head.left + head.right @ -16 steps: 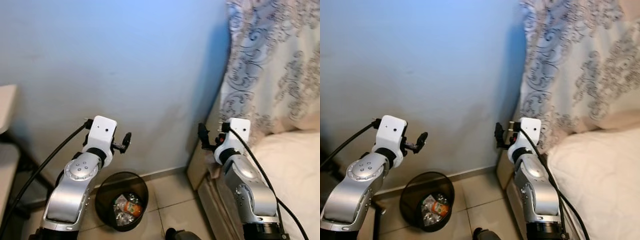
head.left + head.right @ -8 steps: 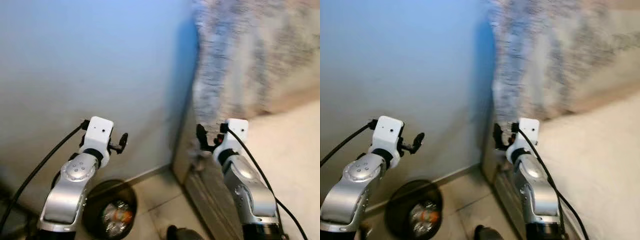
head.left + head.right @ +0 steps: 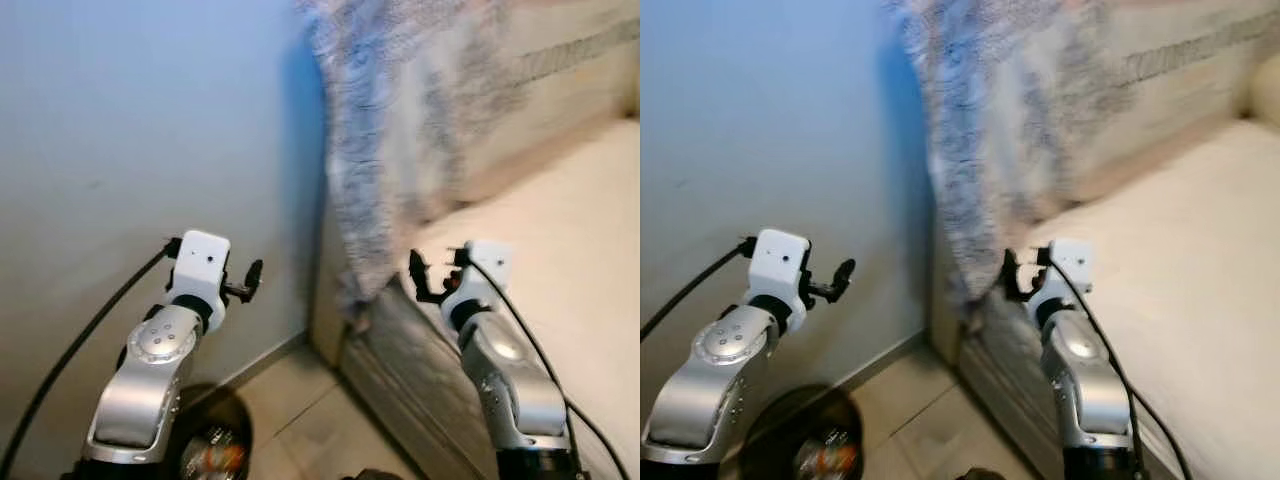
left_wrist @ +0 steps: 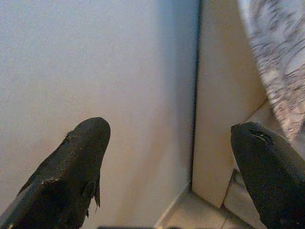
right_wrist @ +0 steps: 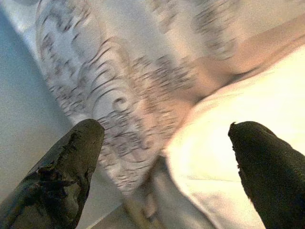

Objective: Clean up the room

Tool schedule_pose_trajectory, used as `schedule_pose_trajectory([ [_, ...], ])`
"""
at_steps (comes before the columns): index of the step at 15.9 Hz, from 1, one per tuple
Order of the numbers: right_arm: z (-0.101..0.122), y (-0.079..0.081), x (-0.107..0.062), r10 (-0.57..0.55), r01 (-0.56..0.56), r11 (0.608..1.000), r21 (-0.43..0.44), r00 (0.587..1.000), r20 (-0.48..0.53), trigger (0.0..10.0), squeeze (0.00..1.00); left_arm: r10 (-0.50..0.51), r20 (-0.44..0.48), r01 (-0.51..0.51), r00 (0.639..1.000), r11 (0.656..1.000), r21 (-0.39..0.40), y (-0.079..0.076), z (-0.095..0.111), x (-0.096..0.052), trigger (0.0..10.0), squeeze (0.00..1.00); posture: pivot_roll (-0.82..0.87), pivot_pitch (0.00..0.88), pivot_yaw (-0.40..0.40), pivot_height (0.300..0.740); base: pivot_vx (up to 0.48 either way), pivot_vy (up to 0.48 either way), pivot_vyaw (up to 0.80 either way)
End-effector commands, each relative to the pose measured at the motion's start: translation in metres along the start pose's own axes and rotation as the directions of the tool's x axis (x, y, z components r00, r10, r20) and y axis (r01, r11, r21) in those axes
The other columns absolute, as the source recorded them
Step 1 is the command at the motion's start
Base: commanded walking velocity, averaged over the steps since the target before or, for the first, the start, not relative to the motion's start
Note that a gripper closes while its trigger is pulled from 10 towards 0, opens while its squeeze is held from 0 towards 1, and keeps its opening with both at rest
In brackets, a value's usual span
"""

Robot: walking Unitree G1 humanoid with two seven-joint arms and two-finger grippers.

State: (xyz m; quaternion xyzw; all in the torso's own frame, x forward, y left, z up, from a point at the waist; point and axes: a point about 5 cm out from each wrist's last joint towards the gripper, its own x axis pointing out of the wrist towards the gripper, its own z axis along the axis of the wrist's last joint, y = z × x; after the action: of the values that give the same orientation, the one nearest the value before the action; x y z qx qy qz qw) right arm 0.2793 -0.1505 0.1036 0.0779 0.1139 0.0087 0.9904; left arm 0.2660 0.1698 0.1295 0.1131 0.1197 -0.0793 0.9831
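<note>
Waste bin cut off at frame edge — contents blurred.

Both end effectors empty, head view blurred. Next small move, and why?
Probably finish turning toward the bed and settle. The left end effector and right end effector are open and hold nothing, the patterned fabric is blurred, and the trash bin sits low at left.
</note>
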Motion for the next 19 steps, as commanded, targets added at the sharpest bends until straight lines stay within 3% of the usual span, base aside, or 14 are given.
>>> schedule_pose_trajectory([
  [1, 0.002, 0.004, 0.0, 0.006, -0.006, 1.0, 0.003, 1.0, 0.005, 10.0, 0.0, 0.05, 0.0, -0.05, 0.999, 0.998, 0.025, 0.01, -0.001, -0.002, 10.0, 0.0, -0.09, 0.0, -0.001, 0.74, 0.0, 0.0, -0.8],
  [8, -0.002, 0.0, -0.002, 0.001, -0.003, 0.999, -0.036, 0.999, -0.033, 10.0, 0.0, 0.107, -0.014, -0.107, 0.994, 0.994, 0.019, 0.02, -0.006, -0.003, 10.0, 0.0, -0.09, 0.0, -0.004, 0.74, 0.0, 0.0, -0.8],
  [11, -0.003, 0.005, -0.003, 0.017, -0.019, 0.999, -0.043, 0.998, -0.056, 10.0, 0.0, 0.128, -0.003, -0.128, 0.992, 0.991, 0.042, 0.023, -0.005, -0.004, 10.0, 0.0, -0.08, 0.0, -0.013, 0.74, 0.0, 0.0, -0.8],
  [13, -0.005, 0.006, -0.006, 0.015, -0.017, 0.999, -0.039, 0.998, -0.059, 10.0, 0.0, 0.157, 0.011, -0.157, 0.988, 0.988, 0.005, 0.026, -0.004, -0.007, 10.0, 0.0, -0.08, 0.0, 0.002, 0.74, 0.0, 0.0, -0.8],
  [17, -0.008, -0.002, -0.016, -0.016, 0.012, 0.999, -0.049, 0.998, -0.068, 10.0, 0.0, 0.121, 0.006, -0.121, 0.993, 0.993, 0.014, 0.019, -0.006, -0.001, 10.0, 0.0, -0.1, 0.0, 0.057, 0.74, 0.0, 0.0, -0.8],
  [19, -0.009, -0.008, -0.023, -0.04, 0.037, 0.998, -0.047, 0.996, -0.073, 10.0, 0.0, 0.114, 0.015, -0.114, 0.993, 0.993, 0.013, 0.018, -0.005, 0.0, 10.0, 0.0, -0.1, 0.0, 0.047, 0.74, 0.0, 0.0, -0.8],
])
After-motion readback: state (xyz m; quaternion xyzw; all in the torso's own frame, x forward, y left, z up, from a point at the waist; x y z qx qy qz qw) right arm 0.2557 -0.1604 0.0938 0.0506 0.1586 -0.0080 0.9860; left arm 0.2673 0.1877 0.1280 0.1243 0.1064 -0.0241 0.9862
